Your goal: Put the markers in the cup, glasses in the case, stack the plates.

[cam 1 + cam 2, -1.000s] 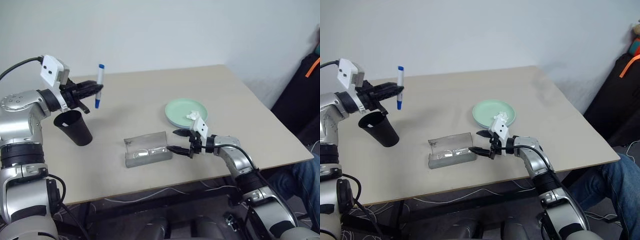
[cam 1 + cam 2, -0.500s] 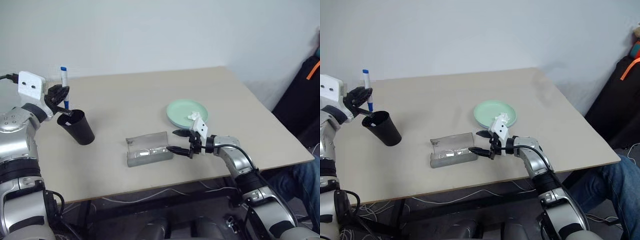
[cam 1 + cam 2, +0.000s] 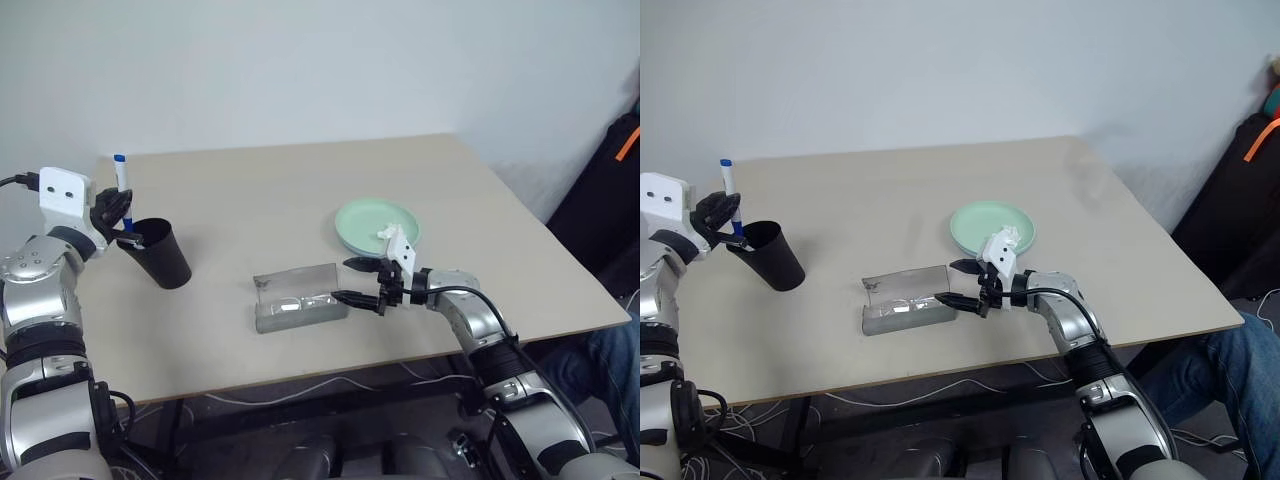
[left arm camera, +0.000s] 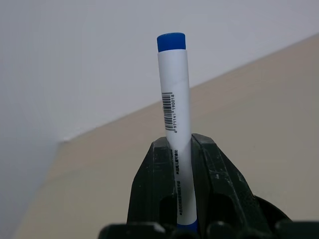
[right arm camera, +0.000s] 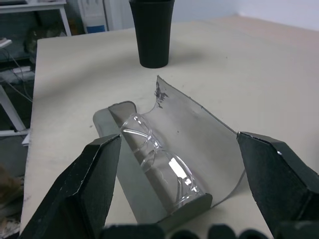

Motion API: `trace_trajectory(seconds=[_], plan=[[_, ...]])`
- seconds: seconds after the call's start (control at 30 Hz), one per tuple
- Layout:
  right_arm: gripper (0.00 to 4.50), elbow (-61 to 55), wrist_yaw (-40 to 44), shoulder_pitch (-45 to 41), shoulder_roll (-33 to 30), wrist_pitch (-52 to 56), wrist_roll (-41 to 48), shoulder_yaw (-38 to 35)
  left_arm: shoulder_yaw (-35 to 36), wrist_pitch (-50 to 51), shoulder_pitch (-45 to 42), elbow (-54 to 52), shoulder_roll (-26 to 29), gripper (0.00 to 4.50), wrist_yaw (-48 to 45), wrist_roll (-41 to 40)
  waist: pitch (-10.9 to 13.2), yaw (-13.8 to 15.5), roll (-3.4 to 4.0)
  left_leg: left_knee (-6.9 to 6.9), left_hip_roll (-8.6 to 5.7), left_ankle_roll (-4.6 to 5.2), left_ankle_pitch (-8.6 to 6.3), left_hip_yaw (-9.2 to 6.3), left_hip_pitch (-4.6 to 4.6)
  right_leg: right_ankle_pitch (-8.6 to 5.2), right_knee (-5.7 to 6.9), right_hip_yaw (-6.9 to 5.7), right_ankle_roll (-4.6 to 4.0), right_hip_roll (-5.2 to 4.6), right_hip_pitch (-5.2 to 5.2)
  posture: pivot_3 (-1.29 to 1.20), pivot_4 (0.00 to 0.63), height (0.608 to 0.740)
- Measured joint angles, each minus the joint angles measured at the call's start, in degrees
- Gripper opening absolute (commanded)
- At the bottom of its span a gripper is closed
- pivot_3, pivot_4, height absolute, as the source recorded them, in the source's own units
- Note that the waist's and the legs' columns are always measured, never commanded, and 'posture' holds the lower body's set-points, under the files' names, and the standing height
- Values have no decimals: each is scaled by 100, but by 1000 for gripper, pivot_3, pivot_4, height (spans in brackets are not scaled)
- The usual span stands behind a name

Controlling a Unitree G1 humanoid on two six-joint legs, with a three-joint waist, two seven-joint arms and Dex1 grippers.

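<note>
Over the black cup [image 3: 160, 253] at our left, our left gripper [image 3: 122, 221] pinches a marker [image 3: 121, 182] upright for dropping in. Our right gripper [image 3: 358, 282] waits spread beside the open grey case [image 3: 298, 300] holding the glasses [image 5: 162, 167]. Stacked plates [image 3: 375, 226] sit on the beige table [image 3: 270, 190], white wall behind.

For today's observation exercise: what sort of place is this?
Probably a robotics lab or test room: a plain beige table against a bare white wall, loose cables hanging under the table, and a white shelving unit nearby.
</note>
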Motion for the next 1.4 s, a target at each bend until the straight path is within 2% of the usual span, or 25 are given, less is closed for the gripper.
trace_trajectory(seconds=[0.37,0.53,0.7,0.8,0.9,1.0,1.13,1.4], plan=[[4031,-57,19,-2,-1,31,62,-37,-104,-175,-92,292,-58,4459,55,29,0,-2,0,0,0,0,0,1,-1,0,-1,-2,1,-3,-2,0,0,740],[4031,-56,28,-25,-1,31,65,-41,-118,-89,-92,24,-231,4459,-33,-91,0,5,-1,0,0,0,0,-3,-6,0,-1,-12,0,-9,-1,0,0,740],[4031,-45,31,-173,2,33,83,-70,-298,726,-199,-1402,-594,4459,-485,-595,0,2,-6,4,-1,0,0,-3,-11,-1,-4,-18,1,-12,-1,0,0,740],[4031,-34,-7,-231,12,27,92,-110,-707,1274,-381,-2164,-696,3881,-745,-697,0,-13,-6,3,-1,1,0,-3,-11,-1,-4,-17,2,-12,-2,0,0,740],[4031,32,-21,-237,1,16,94,-207,-1381,1577,-464,-2573,-774,2800,-1024,-480,1,-17,-2,0,-1,0,0,-2,-9,-1,-3,-16,2,-10,-3,0,0,740],[4031,75,-34,-248,-2,-2,93,-232,-2160,1583,-497,-2547,-871,1791,-1250,15,1,-18,-2,-2,1,0,0,-3,-7,0,-1,-12,2,-6,-4,0,0,740],[4031,41,-18,-372,-16,1,165,-305,-3244,1486,-570,-1949,-910,1791,-1681,868,2,-18,0,-6,1,0,0,0,-10,-1,-1,-4,2,-4,-6,0,0,740],[4031,-276,67,-550,-304,38,214,-376,-3610,1442,-1000,-520,-1263,1791,-1779,1446,2,-1,-2,-9,-4,1,0,-11,-33,-2,-13,-21,5,-14,-15,0,0,740]])
